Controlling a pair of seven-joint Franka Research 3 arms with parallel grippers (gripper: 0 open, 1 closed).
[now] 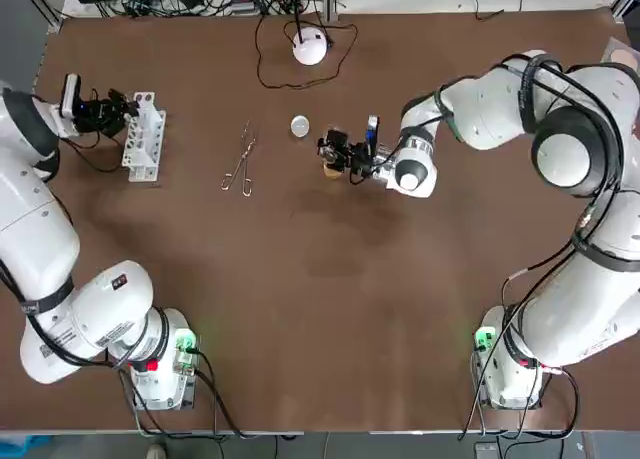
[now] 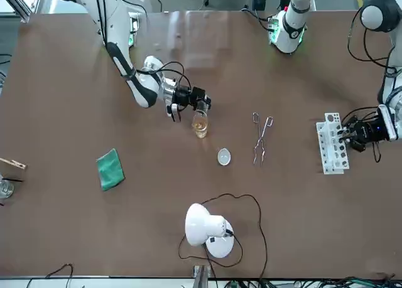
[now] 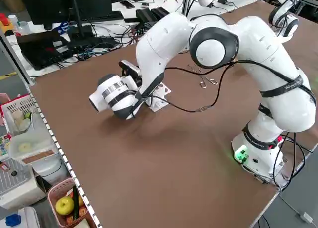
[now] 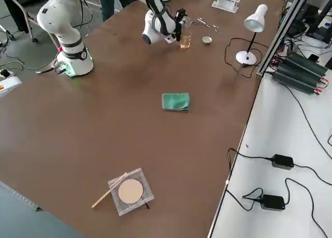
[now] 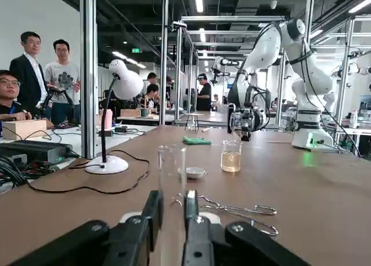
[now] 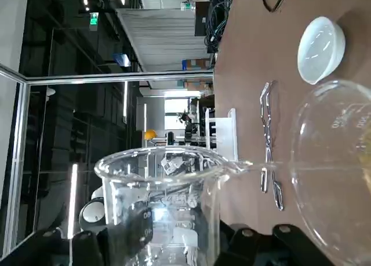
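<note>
two glass vessels meet near the middle of the brown table (image 1: 320,309). the right gripper (image 1: 340,151) reaches in level with the tabletop, its fingers closed narrowly around a small clear beaker (image 6: 165,202). that beaker lies tipped on its side, long axis parallel to the table. its mouth points toward the left arm's end of the table, and its pouring lip rests against the rim of a drinking glass (image 1: 331,169). the glass stands upright on the table, just beside the gripper, and is over half full of amber liquid. i cannot tell whether any liquid is in the beaker.

a small white dish (image 1: 300,126) sits near the glass, on its far side from the robot. metal tongs (image 1: 241,159) lie flat between the glass and the left arm.

at the table's left edge the left gripper (image 1: 118,112) hangs just beside a white test tube rack (image 1: 143,137). its fingers are pinched close on a clear test tube (image 5: 172,202), which stands upright.

a white desk lamp (image 1: 311,46) sits at the far edge, and a folded green cloth (image 2: 110,169) lies well apart on the right arm's side.
</note>
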